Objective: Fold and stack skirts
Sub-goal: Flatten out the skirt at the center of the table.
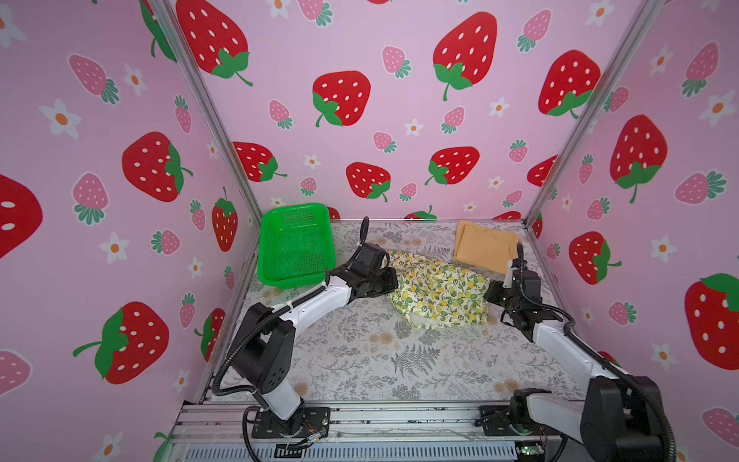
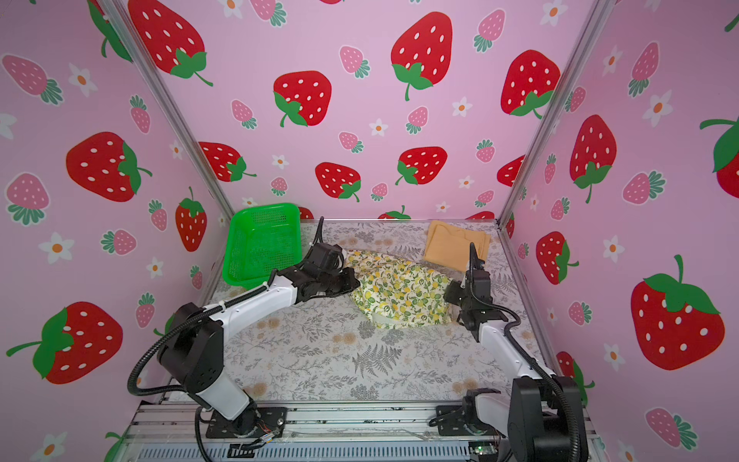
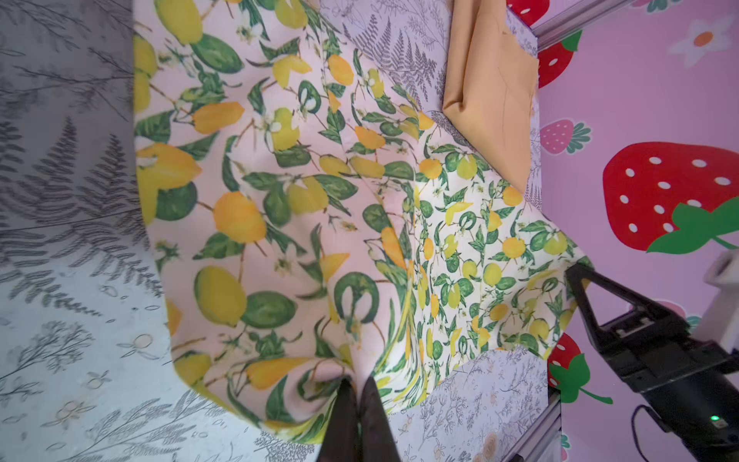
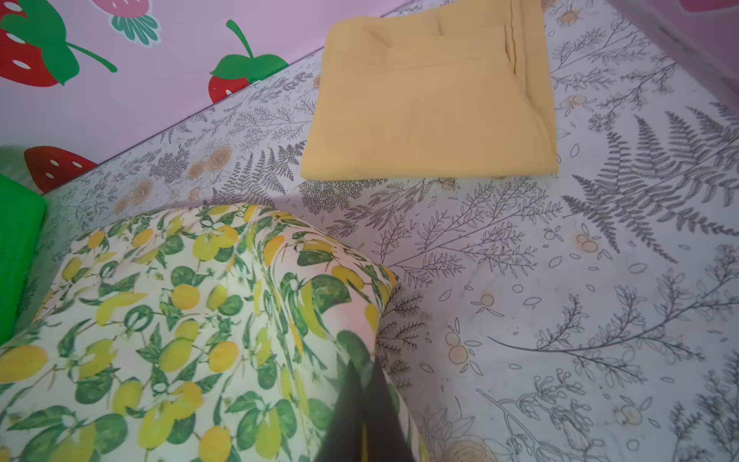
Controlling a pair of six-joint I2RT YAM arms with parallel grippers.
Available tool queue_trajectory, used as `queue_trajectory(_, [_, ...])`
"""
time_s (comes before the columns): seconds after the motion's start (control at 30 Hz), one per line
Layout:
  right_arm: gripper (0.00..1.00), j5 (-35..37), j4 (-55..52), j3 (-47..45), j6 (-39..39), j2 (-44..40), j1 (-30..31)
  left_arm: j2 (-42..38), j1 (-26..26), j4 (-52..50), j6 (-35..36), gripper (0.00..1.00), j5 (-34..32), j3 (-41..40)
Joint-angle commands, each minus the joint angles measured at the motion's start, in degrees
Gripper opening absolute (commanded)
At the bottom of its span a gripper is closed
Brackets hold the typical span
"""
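As the cream lemon-print cloth skirt (image 1: 440, 292) sags at centre, left gripper (image 3: 358, 386) clamps its nine o'clock edge, right gripper (image 4: 366, 374) its three. Light, floppy stuff, so corners probably grip best. Folded mustard-yellow cloth skirt (image 1: 484, 246) lies at one o'clock.

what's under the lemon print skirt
Around the lemon skirt, only fern-print table cover shows. The patch beneath its draped middle is covered, so nothing there can be confirmed. The mustard skirt lies apart, not under it.
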Motion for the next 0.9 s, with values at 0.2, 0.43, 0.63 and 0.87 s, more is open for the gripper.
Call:
queue_trajectory(0.2, [0.03, -2.94, 2.49, -0.68, 1.65, 1.29, -0.38, -6.16, 3.41, -6.12, 2.84, 0.0, -0.5, 1.81])
queue_trajectory(0.43, [0.03, -5.23, 1.49, -0.74, 2.29, 1.14, -0.35, -10.9, 3.6, -6.96, 2.13, 0.0, 0.25, -1.47])
queue_trajectory(0.63, [0.1, -11.84, 0.36, -5.16, 3.79, -2.24, -0.3, -20.06, 3.37, -5.29, -1.05, 0.0, -0.96, -15.5])
queue_trajectory(0.87, [0.93, -8.05, -0.71, -4.86, 3.25, -9.69, -0.37, -26.52, 3.33, -3.73, -3.72, 0.0, -0.99, -27.49])
